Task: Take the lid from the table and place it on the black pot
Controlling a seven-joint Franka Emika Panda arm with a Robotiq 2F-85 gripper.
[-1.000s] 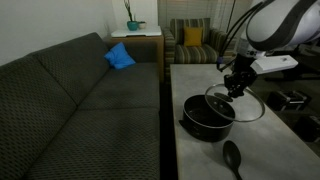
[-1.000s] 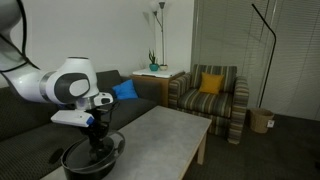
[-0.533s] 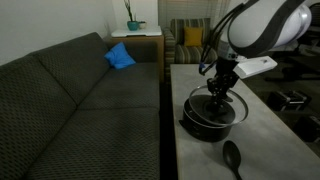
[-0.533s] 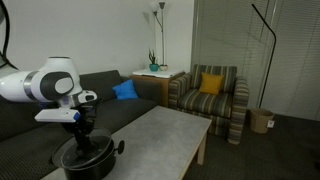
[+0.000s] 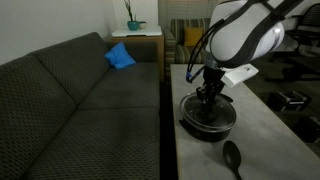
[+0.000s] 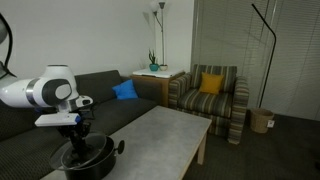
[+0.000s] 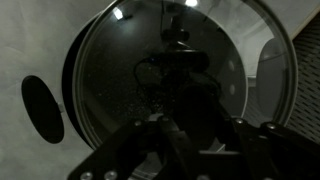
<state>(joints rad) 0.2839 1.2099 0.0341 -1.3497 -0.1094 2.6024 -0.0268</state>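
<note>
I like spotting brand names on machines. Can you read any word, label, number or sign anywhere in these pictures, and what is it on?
No text can be read anywhere.
The white robot arm shows no legible marking.
The round clear glass lid and the round black pot show no lettering, though the wrist view is dark.
The black spoon and the blue cushion look plain.

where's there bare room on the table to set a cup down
The long stretch of table from the pot toward the armchair is bare. It's crowded at the pot end: the hand holds the lid at the pot, and the spoon lies close beside it.
</note>
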